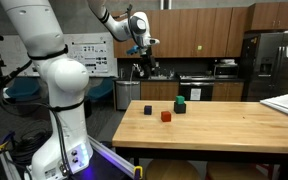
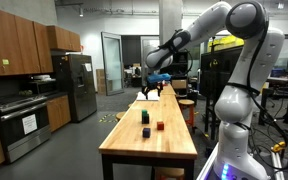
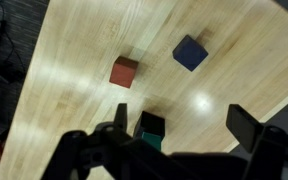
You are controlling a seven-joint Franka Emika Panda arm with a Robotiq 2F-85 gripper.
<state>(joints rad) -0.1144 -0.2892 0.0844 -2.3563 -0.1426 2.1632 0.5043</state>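
My gripper [image 3: 181,118] hangs well above the table [image 1: 234,125], jaws spread wide and holding nothing. In the wrist view the green block [image 3: 151,128] lies just beside one finger [image 3: 120,118], partly hidden by it. From that block, the red block [image 3: 124,71] lies at eleven o'clock and the blue block [image 3: 190,53] at one o'clock, all apart. Bare wood surrounds them, and the table's edge slants past at nine o'clock.

Wooden table [image 1: 234,125] — red cube [image 1: 166,116], green cube [image 1: 181,103], blue cube [image 3: 190,52].
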